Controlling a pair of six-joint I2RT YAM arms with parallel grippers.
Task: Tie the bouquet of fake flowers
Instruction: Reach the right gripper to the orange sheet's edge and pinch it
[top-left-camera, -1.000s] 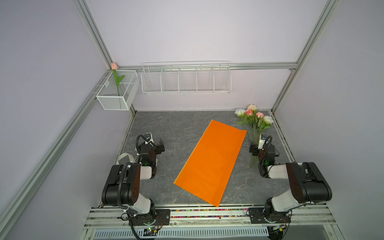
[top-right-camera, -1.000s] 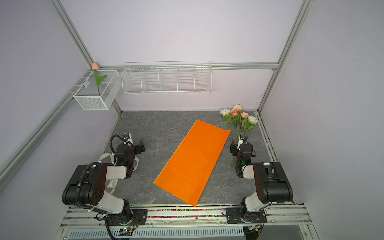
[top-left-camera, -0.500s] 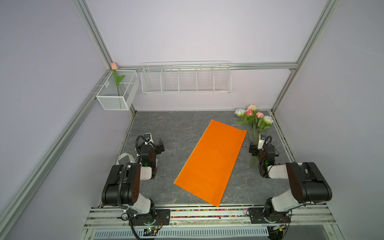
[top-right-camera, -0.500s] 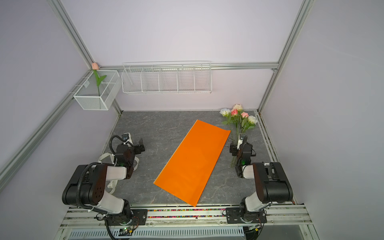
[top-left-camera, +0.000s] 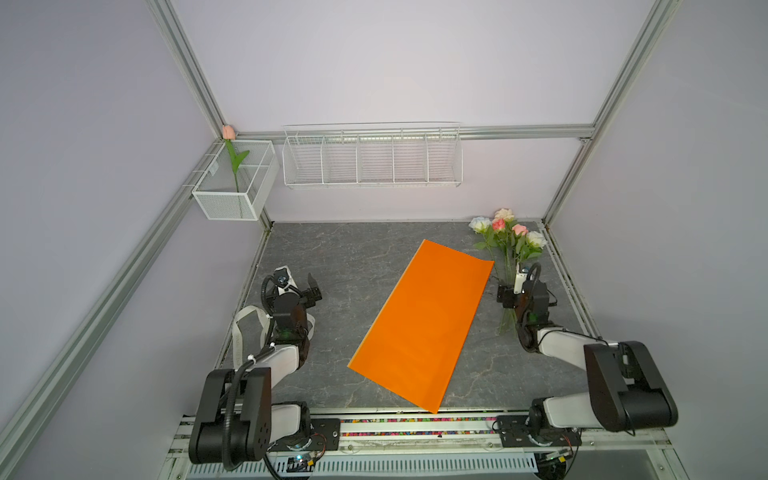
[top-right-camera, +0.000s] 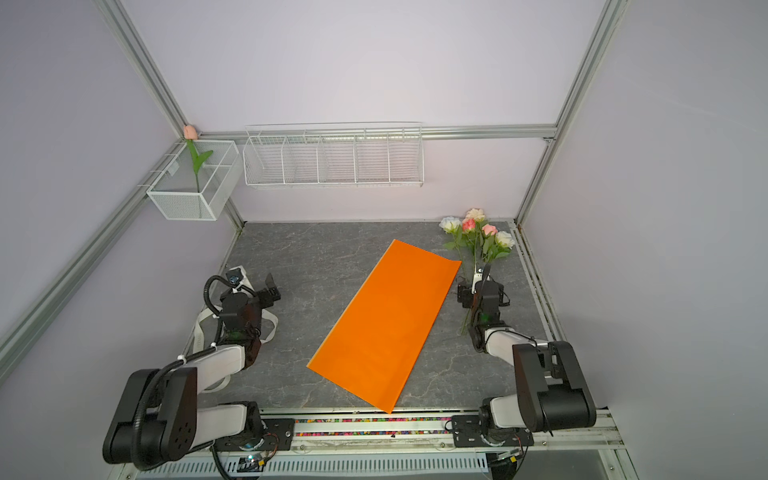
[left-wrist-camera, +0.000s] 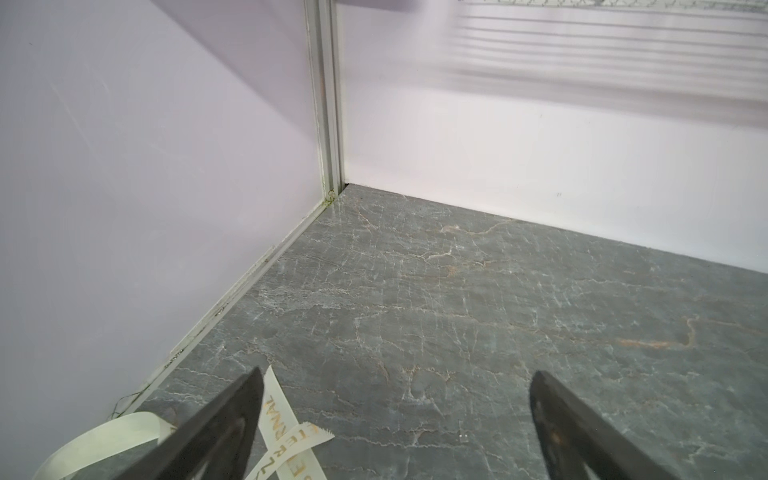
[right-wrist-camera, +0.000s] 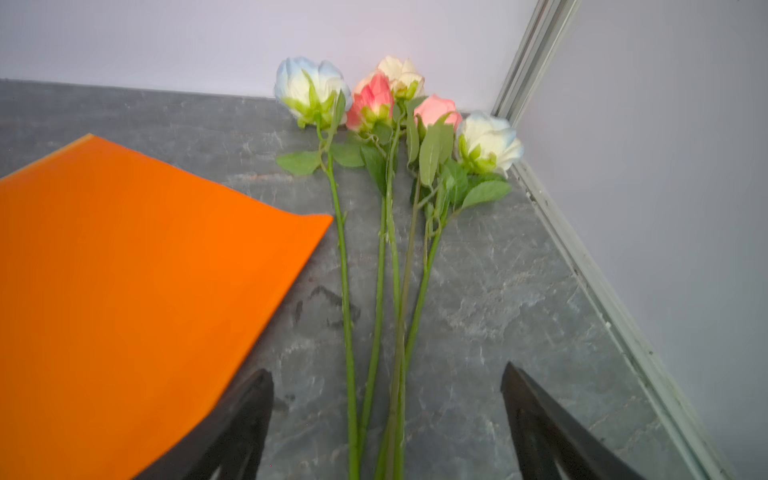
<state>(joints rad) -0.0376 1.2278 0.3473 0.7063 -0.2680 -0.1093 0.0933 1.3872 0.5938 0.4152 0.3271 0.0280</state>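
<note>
Since no frame of the last second differs from this one, both arms stand idle, nothing on the surface (top-left-camera: 353, 257) has moved, and the task looks to be at its start: nothing is wrapped or tied.

Orange paper (top-left-camera: 424, 324) lies flat and slantwise across the middle, one corner at the near edge and its far end reaching toward the far right corner. On the back wall hangs a wire rack (top-left-camera: 372, 160); its sections show nothing in them. A mesh basket (top-left-camera: 232, 203) hangs above the far left corner and holds one tulip (top-left-camera: 235, 158), upright; in which section I cannot tell.

The bouquet (top-left-camera: 505, 239) lies loose in the far right corner, just beside the paper, heads toward the back wall and stems running toward the near edge. The right gripper (right-wrist-camera: 386, 370) is over those stems with jaws wide; they pass between the jaws ungripped, so closing on them is likely the next move. The left gripper (left-wrist-camera: 397, 374) is also wide and holds nothing, near the left edge, above a pale ribbon (left-wrist-camera: 286, 436) lying looped there.
</note>
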